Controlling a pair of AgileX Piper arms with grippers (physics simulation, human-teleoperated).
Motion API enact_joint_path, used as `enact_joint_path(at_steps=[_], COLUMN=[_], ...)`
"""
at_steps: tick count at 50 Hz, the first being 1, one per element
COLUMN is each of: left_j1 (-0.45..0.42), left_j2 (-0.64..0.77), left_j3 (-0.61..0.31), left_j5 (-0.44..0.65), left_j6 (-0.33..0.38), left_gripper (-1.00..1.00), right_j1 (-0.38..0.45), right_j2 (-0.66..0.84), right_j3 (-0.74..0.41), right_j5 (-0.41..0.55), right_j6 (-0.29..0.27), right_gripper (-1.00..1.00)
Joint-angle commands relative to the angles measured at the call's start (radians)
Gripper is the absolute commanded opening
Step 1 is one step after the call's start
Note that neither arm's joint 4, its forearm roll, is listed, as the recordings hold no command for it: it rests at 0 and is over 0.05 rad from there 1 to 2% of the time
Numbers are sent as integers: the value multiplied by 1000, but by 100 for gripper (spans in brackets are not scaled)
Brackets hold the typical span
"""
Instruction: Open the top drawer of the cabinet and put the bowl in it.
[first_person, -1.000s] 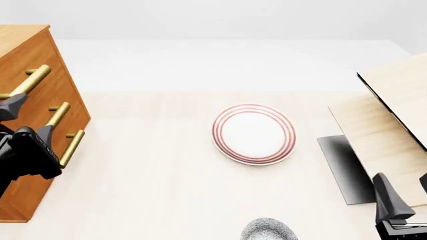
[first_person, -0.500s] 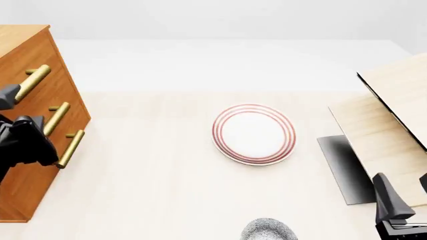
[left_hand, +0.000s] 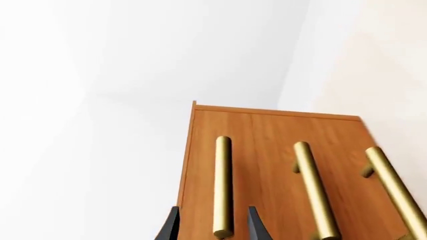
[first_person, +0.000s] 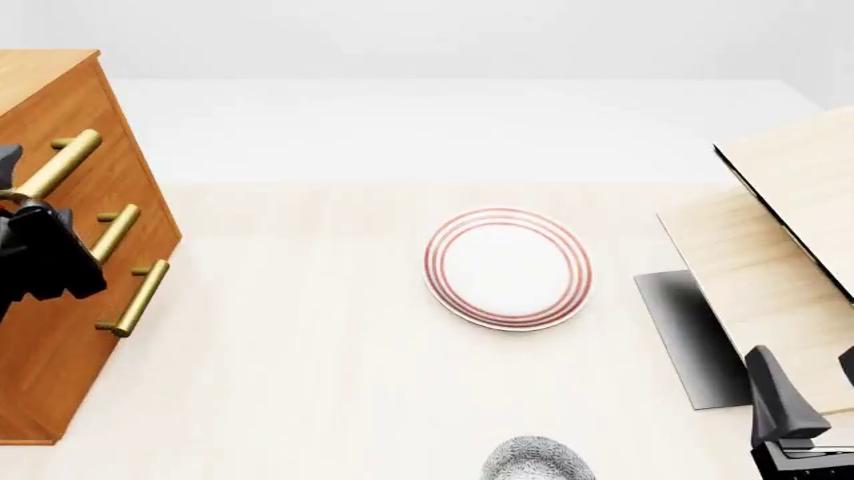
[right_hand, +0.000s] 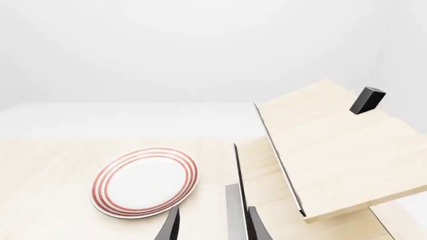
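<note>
The cabinet (first_person: 54, 330) stands at the table's left, its three brass handles facing the table and its front flush. My left gripper (first_person: 16, 185) is at the top drawer's handle (first_person: 60, 165). In the left wrist view my left gripper (left_hand: 212, 227) is open, one finger on each side of that handle's (left_hand: 223, 185) near end with a gap on both sides. The speckled bowl (first_person: 538, 462) sits at the near table edge, partly cut off by the frame. My right gripper (first_person: 811, 385) waits open and empty at the near right, to the right of the bowl.
A white plate with red rings (first_person: 507, 267) lies mid-table, seen also as the plate (right_hand: 145, 181) in the right wrist view. Pale wooden boards (first_person: 774, 250) rise tilted at the right over a dark grey patch (first_person: 683, 335). A small black block (right_hand: 367, 100) sits on the upper board.
My left gripper has climbed the cabinet front from the lower handles to the top handle. The right arm, bowl and plate have not moved.
</note>
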Motion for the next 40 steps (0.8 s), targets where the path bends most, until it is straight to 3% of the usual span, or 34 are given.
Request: enact_joint_path(at_steps=[1,23,24,40], left_j1=[16,48,48,10], left_j2=[46,157,158,138], left_j3=[-44,-83,-81,-34], left_j5=[-4,-65,-71,-94], left_j6=[-6,-16,-17,8], left_gripper=[100,100,-100,-100], right_j1=[0,0,-1,0], right_j2=[-1,-2,-2,-1], right_j3=[0,0,0,0], right_j5=[0,0,0,0], right_j6=[0,0,0,0], right_gripper=[100,100,100,100])
